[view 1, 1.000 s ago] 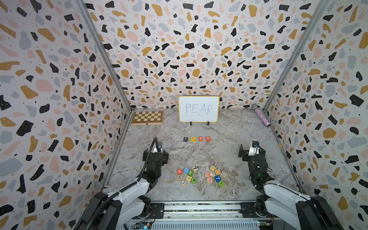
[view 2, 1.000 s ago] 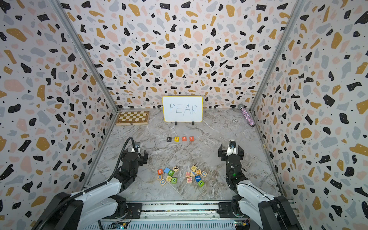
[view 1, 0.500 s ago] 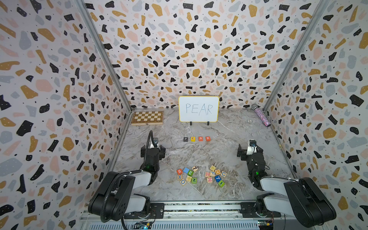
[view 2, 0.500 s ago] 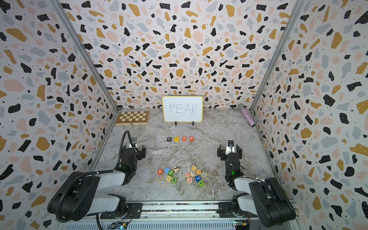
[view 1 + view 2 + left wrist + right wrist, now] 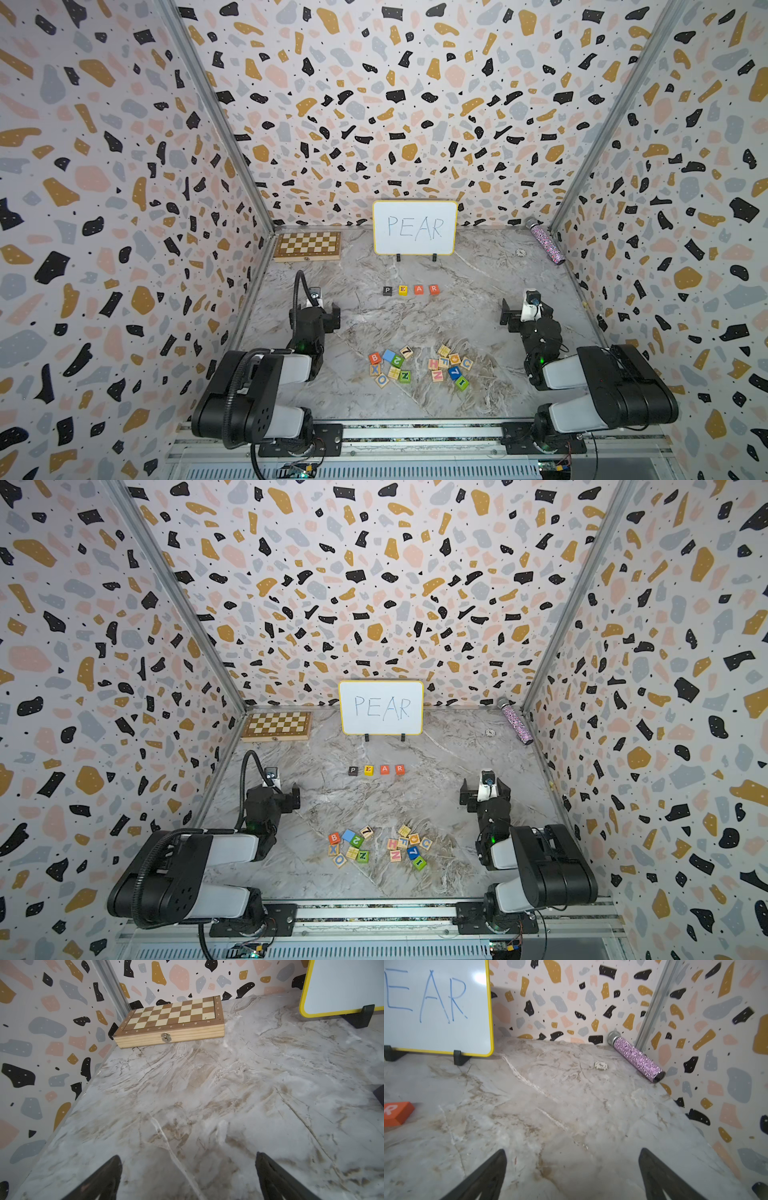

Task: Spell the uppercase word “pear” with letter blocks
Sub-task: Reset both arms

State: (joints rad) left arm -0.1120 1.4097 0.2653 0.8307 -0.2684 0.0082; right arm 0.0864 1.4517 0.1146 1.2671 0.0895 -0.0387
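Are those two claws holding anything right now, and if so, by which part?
Nothing. The left gripper and right gripper both stand open and empty.

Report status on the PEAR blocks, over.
Left gripper open, right gripper open, both empty. P block, E block, A block, R block sit in a row, reading PEAR. Spare blocks lie apart, nothing in the way.

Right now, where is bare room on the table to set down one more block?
Free: the wide patch between the PEAR row and the loose blocks, with the left gripper and right gripper at its sides; also the strip between that row and the whiteboard. Crowded: the loose blocks near the robot; the chessboard and glitter tube fill the far corners.
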